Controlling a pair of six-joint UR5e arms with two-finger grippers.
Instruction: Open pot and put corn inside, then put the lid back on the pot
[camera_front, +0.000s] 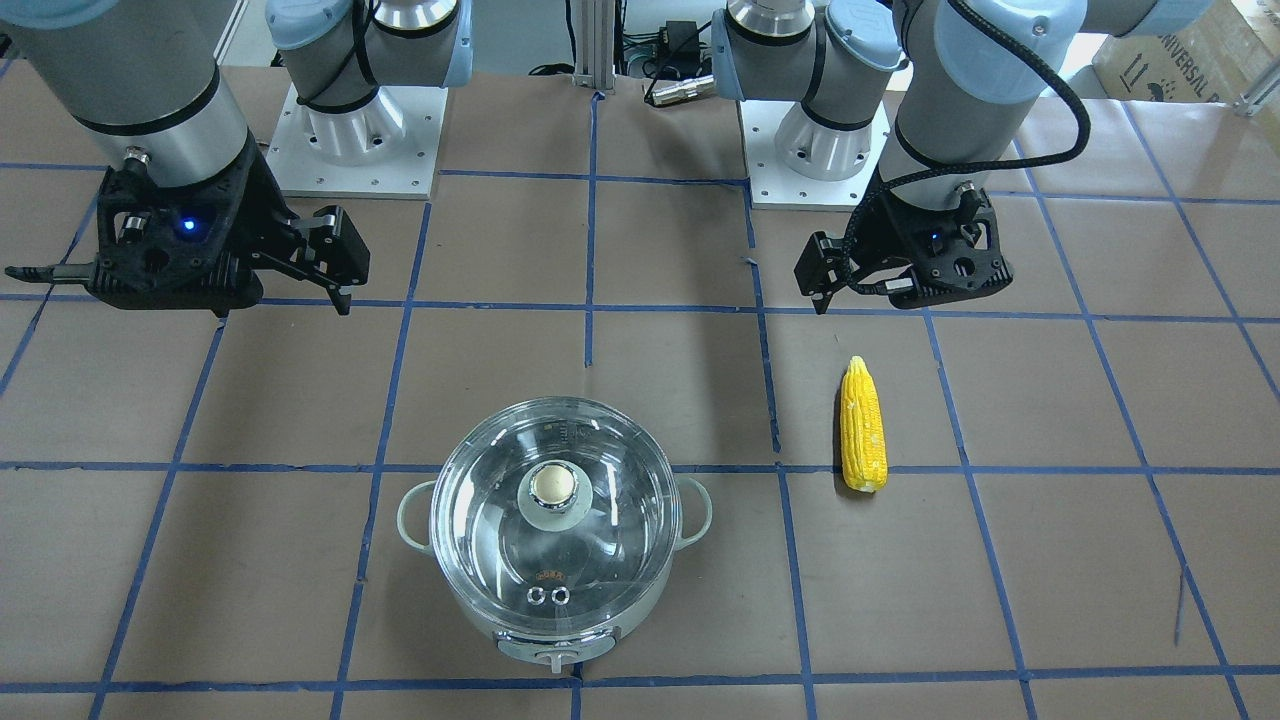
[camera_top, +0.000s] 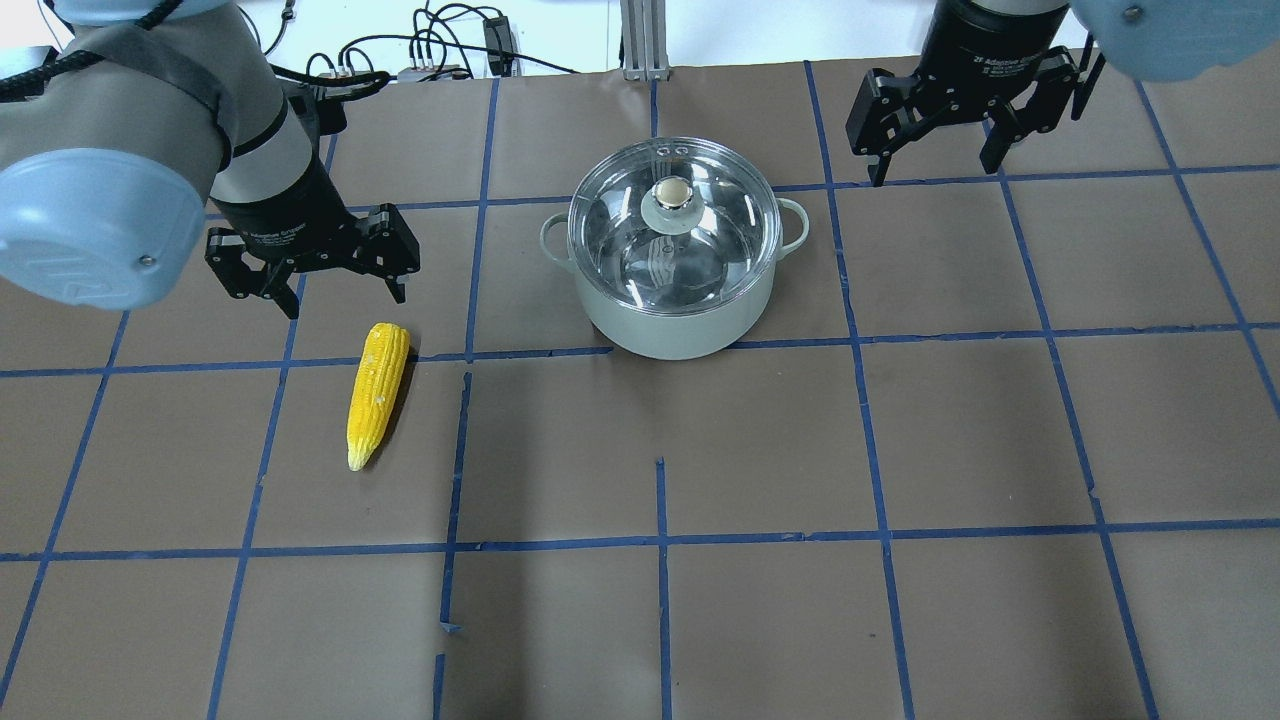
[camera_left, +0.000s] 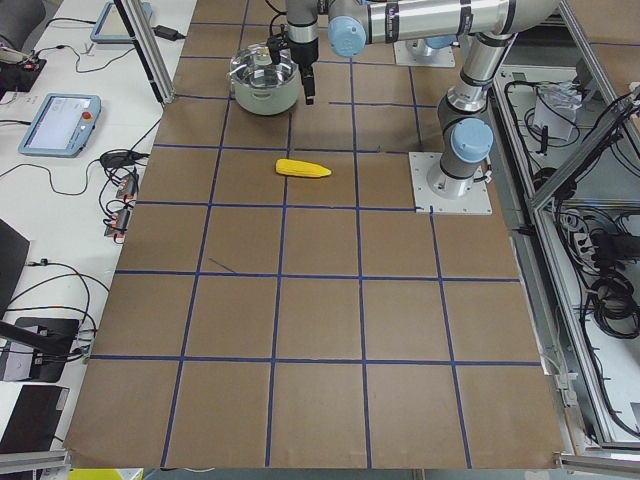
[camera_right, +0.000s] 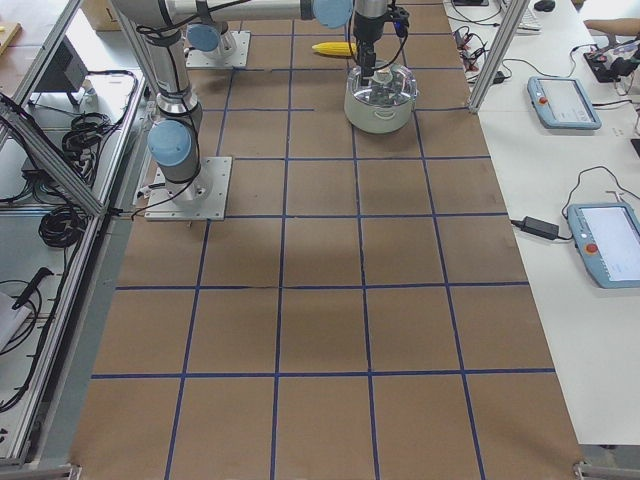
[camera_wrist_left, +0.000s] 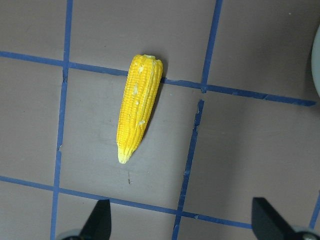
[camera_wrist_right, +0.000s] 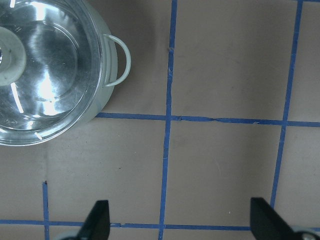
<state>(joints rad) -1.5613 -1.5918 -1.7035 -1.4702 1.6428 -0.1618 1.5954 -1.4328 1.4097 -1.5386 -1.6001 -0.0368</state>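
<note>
The pot (camera_top: 680, 325) stands at the table's middle far side with the clear glass lid (camera_top: 640, 250) seated on it, its beige knob (camera_top: 673, 191) on top. The corn (camera_top: 378, 395) lies flat on the paper to the pot's left, tapered end toward the robot. My left gripper (camera_top: 345, 300) hovers open and empty just beyond the corn's thick end; the corn (camera_wrist_left: 137, 115) lies ahead of the fingers in the left wrist view. My right gripper (camera_top: 935, 170) is open and empty, right of the pot and nearer me. The right wrist view shows the lid (camera_wrist_right: 55, 75) and one side handle (camera_wrist_right: 122, 60).
Brown paper with a blue tape grid (camera_top: 660, 540) covers the table. The two arm bases (camera_front: 350, 140) stand at the robot's side. Cables (camera_top: 440, 50) lie past the far edge. Tablets (camera_right: 565, 100) rest on side benches.
</note>
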